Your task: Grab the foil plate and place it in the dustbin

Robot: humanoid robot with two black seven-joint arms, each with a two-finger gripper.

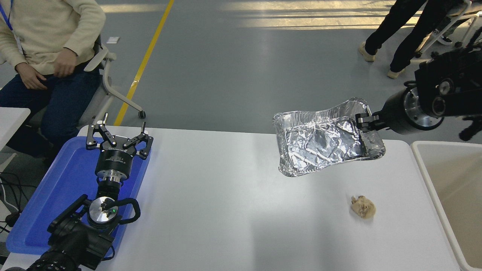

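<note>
The foil plate (320, 141) is a shiny crinkled silver tray. It hangs tilted in the air above the table's far right part. My right gripper (363, 121) is shut on the plate's right rim and holds it up. The right arm comes in from the right edge. The dustbin (427, 165) is a cream-beige bin at the table's right end; only its left rim and part of its inside show. The plate is left of the bin, not over it. My left gripper (119, 134) is parked open over the blue tray at the lower left.
A small crumpled tan paper ball (363, 206) lies on the white table (226, 210) below the plate. A flat blue tray (56, 195) lies at the left. A person sits at the far left (45, 34); another person's legs (399, 34) are at the far right.
</note>
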